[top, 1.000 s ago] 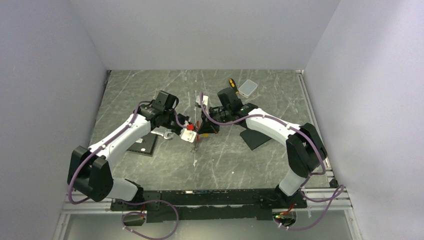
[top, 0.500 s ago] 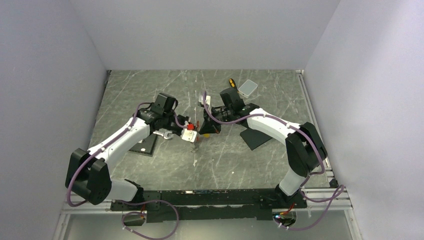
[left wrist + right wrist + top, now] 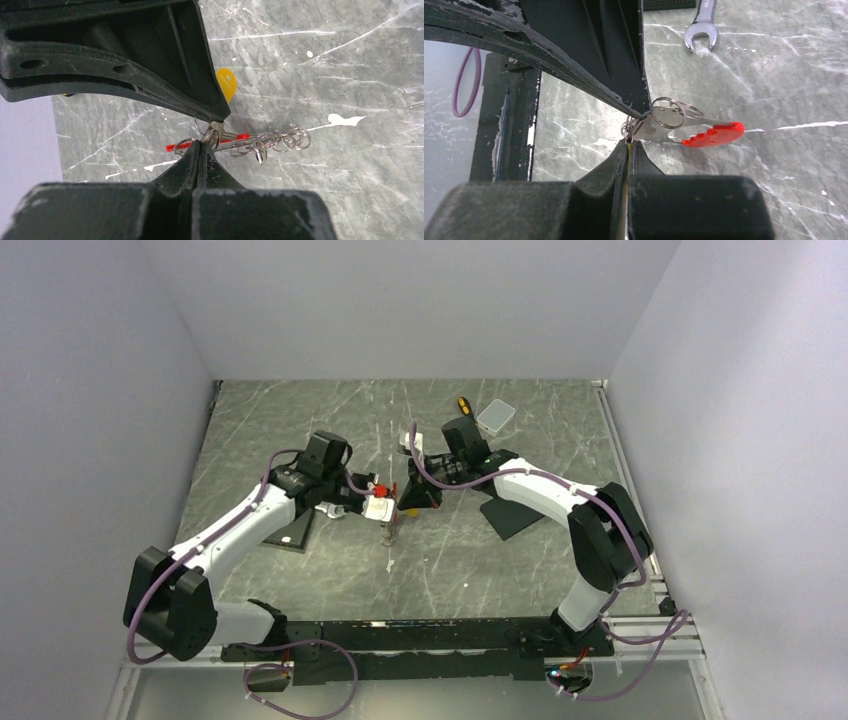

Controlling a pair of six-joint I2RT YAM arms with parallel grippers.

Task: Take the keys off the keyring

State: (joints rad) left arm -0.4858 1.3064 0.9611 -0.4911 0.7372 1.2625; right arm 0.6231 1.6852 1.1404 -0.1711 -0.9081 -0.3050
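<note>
Showing a marbled table (image 3: 300, 420) with a clear box (image 3: 496, 416) at back right, contents indiscernible. Clamping the keys (image 3: 651, 127) over mid-table in the right gripper (image 3: 628, 145), fingers pressed tight on them; pinching the keyring (image 3: 245, 146) in the left gripper (image 3: 200, 146), fingers tight together.

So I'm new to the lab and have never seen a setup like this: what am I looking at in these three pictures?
Two white-and-black robot arms stand at a grey marbled table. The wide picture comes from a camera above and behind them; the close-ups come from cameras on their wrists. On the table lie a silver open-ended wrench, a yellow-handled screwdriver and a clear plastic box. The left gripper is shut on a thin silvery keyring with a red plastic strip; the right gripper is shut on the small flat keys on it.
</note>
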